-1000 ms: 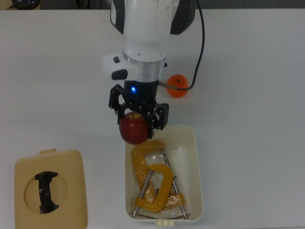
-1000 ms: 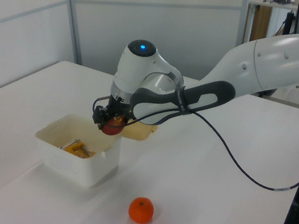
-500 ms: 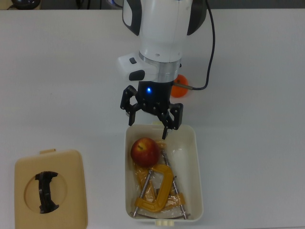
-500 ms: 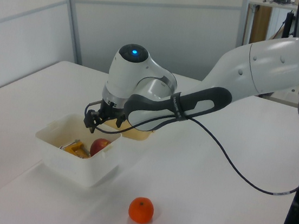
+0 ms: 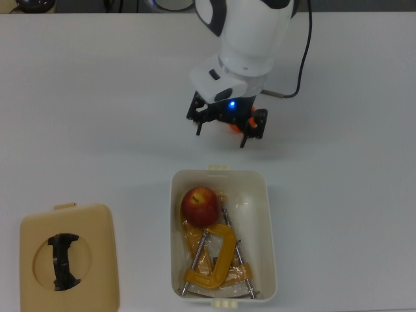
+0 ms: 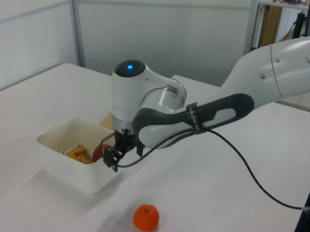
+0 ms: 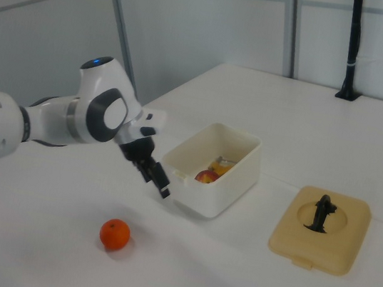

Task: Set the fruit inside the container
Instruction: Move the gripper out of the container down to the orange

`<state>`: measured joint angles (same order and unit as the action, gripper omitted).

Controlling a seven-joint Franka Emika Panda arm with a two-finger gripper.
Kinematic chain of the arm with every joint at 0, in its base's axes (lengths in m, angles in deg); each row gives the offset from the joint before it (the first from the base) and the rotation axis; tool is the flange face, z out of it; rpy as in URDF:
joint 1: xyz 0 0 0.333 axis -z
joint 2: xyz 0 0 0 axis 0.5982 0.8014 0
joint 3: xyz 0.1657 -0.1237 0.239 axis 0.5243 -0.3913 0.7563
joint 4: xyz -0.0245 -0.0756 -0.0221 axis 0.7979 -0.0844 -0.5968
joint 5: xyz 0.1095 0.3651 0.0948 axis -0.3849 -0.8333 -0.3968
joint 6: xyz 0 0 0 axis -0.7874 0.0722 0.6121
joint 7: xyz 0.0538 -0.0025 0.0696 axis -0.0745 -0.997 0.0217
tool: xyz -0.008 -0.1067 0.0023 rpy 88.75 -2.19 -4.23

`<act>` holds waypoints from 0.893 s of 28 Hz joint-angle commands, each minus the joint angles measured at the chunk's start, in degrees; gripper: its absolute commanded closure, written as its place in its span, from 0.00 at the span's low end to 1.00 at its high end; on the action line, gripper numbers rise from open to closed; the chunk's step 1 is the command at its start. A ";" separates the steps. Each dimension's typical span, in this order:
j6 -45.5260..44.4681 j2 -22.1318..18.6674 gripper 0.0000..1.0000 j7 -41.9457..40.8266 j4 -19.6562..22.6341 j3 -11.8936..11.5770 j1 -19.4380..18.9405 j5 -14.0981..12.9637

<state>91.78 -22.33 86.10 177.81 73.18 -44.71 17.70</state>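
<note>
White table, apple sits in the container — one fruit down. The gripper hangs spread and empty above the orange — next, drop and pinch it.

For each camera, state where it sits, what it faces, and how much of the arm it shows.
Top view: overhead, looking straight down on the tub, lid and gripper.
Left view: raised at the table's edge by the orange, showing most of the arm but not its base.
Right view: raised, opposite side, lid nearest, forearm only.
All three share the apple inside the tub.
</note>
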 commanded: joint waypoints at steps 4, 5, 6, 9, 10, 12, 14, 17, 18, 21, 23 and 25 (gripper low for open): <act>-0.08 -4.47 0.00 -2.03 9.38 2.91 -0.38 -1.13; -0.08 -4.47 0.00 -2.03 9.82 3.09 -0.47 -0.96; 0.01 -4.47 0.00 -1.94 10.35 3.44 -0.56 -0.69; 0.01 -4.47 0.00 -1.77 11.41 4.93 -0.56 -0.43; 0.01 -4.47 0.00 -1.77 11.76 5.11 -0.56 -0.25; 0.10 -4.55 0.00 -1.68 12.28 5.46 -0.65 0.01; 0.10 -4.55 0.00 -1.42 13.16 6.17 -0.91 0.54; 0.62 -4.47 0.00 -1.41 14.30 6.17 -1.43 0.71; 1.06 -4.47 0.00 -1.33 14.92 6.17 -1.78 0.98; 1.59 -4.47 0.00 -0.89 15.80 6.17 -2.05 1.77; 1.85 -4.38 0.00 -0.19 16.67 6.17 -2.14 2.64; 2.12 -4.20 0.00 -0.19 17.12 6.17 -2.14 3.00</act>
<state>91.91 -24.78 86.00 191.32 79.74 -46.49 18.89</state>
